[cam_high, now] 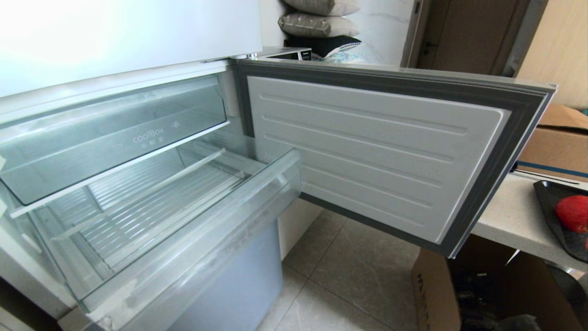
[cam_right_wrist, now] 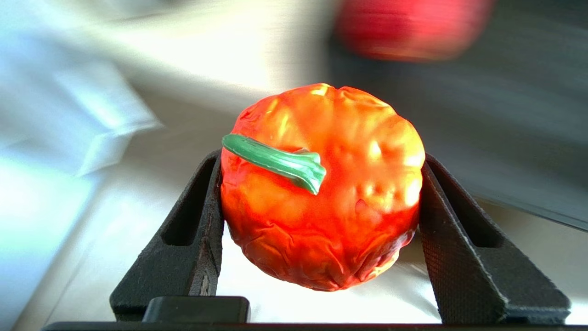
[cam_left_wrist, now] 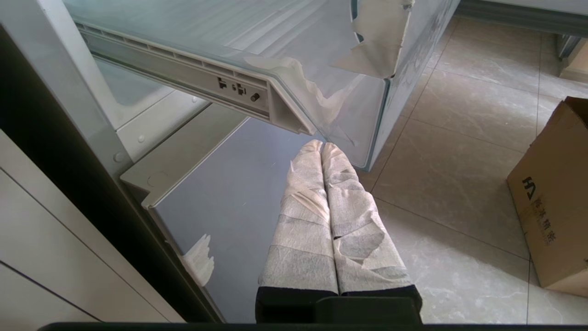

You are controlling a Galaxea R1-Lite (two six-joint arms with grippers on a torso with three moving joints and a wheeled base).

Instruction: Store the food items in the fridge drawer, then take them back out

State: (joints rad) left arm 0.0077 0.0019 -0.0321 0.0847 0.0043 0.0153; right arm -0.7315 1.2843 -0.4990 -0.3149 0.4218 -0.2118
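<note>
Right gripper (cam_right_wrist: 321, 193): its two black fingers (cam_right_wrist: 193, 239) pinch the bumpy orange fruit (cam_right_wrist: 321, 188) at its sides, green stem toward the wrist camera, above the pale tabletop (cam_high: 510, 220). The red apple (cam_high: 573, 213) lies on the dark tray (cam_high: 549, 197) at the far right, well apart from the fridge drawer (cam_high: 193, 239), which stands pulled out with nothing visible in it. Left gripper (cam_left_wrist: 321, 149): its wrapped fingers are pressed together, parked low beside the drawer's corner. You should watch the carry: the lumpy, glossy skin may let the fruit slip or roll, and the open door panel (cam_high: 367, 156) between tabletop and drawer could be clipped.
</note>
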